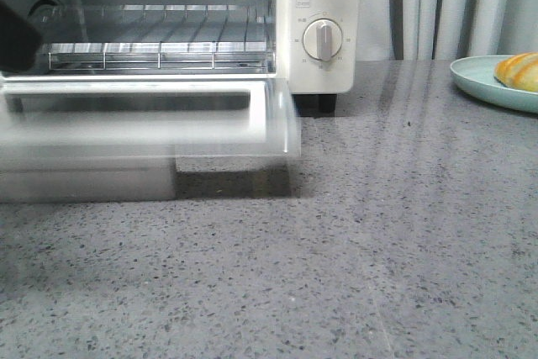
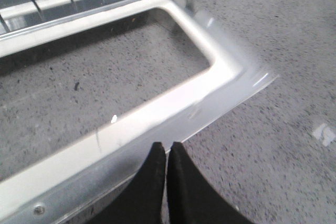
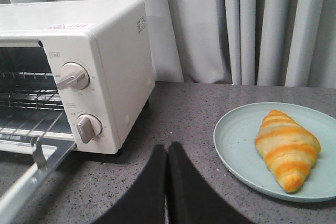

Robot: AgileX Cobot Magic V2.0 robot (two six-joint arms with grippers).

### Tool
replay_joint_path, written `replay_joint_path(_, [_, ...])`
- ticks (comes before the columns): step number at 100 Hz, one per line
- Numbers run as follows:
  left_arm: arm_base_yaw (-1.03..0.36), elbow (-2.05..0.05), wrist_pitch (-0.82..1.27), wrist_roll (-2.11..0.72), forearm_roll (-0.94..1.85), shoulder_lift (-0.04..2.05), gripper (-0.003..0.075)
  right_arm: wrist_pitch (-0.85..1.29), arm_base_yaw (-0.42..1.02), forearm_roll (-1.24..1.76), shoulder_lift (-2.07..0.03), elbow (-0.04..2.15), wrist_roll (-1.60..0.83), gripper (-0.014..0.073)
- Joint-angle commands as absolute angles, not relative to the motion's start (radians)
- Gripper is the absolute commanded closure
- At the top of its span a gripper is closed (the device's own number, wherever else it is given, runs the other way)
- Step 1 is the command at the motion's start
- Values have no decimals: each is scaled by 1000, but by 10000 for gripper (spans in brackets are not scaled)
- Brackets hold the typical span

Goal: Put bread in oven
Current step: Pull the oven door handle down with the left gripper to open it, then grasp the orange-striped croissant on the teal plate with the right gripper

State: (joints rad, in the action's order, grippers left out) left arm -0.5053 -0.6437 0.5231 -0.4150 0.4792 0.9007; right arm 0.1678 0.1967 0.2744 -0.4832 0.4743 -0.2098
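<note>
1. The oven (image 1: 324, 23) is cut off by the top and left edges of the front view; only the lower part of its upper dial shows.
2. Its open door (image 1: 147, 124) is smeared by blur there, with soft, doubled edges.
3. The bread (image 1: 521, 71) and its plate (image 1: 483, 81), at the table's far right edge, run off the right side of the front view.
4. A dark shape at that view's left edge is too cropped to identify.
5. The printing around the dials (image 3: 73, 76) is too small to read.

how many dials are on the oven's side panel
2, both on the oven panel right of the door opening: upper dial, lower dial directly beneath it. None appears hidden.
</note>
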Motion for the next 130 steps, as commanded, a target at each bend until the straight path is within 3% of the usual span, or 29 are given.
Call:
replay_joint_path(1, [-514, -627, 463, -406, 514, 846, 742, 91, 189, 271, -493, 511, -220, 662])
replay_joint_path(35, [-514, -596, 423, -406, 558, 772, 742, 134, 189, 271, -503, 534, -220, 662])
replay_joint_path(59, [-514, -596, 412, -406, 558, 573, 742, 255, 134, 270, -648, 742, -220, 655])
replay_joint_path(68, [-514, -596, 421, -406, 556, 495, 742, 261, 55, 270, -720, 833, -220, 580])
replay_joint_path(83, [-514, -596, 462, -406, 545, 395, 742, 321, -70, 268, -873, 961, -220, 304])
replay_joint_path(90, [-514, -596, 492, -406, 525, 367, 742, 327, -99, 265, -958, 987, -220, 231])
replay_joint_path(130, [-514, -596, 542, -406, 521, 335, 742, 328, -160, 259, -1379, 1003, -220, 235])
